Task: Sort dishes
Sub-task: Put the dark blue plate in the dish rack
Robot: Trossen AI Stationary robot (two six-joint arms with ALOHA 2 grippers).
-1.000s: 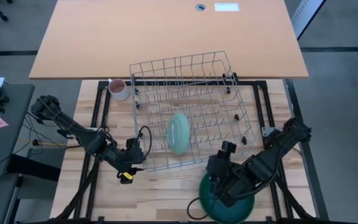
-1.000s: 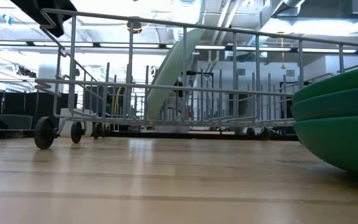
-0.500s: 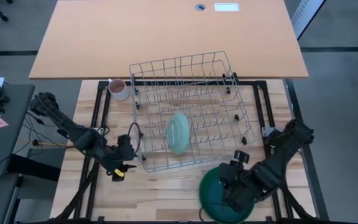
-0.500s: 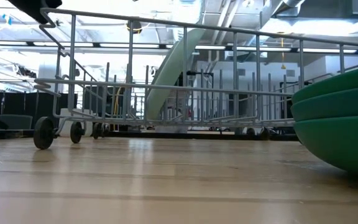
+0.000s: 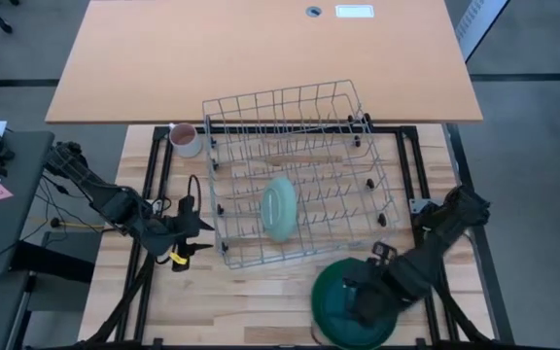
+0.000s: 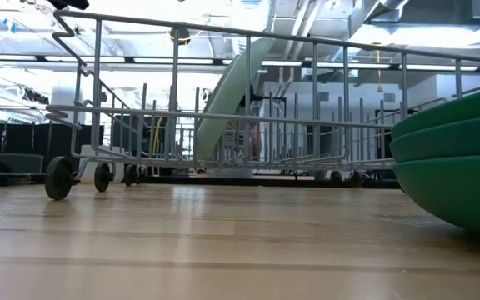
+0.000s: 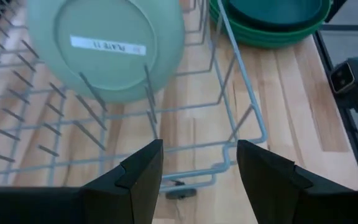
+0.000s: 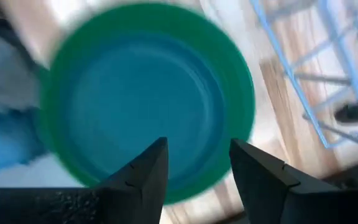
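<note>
A pale mint plate (image 5: 280, 209) stands on its edge between the tines of the wire rack (image 5: 295, 175); the left wrist view shows its underside (image 7: 104, 46). Near the table's front right, a stack of dark green plates (image 5: 331, 303) rests on the wood with a teal plate (image 8: 145, 106) on top. My right gripper (image 8: 197, 144) hangs open above the stack, pointing down. Outside the rack's left near corner, my left gripper (image 7: 199, 149) is open with nothing between its fingers, pointing at the rack.
A small pinkish mug (image 5: 185, 138) stands at the rack's far left corner. The rack stands on small wheels (image 6: 58, 177) and fills the table's middle. Bare wood lies along the near edge, left of the stack. An orange tabletop (image 5: 261, 58) lies beyond the far edge.
My left gripper has drawn back from the rack toward the table's left edge and risen a little. My right gripper has tipped over to point down and sunk toward the plate stack, shifting toward the near edge. The plates have stayed put.
</note>
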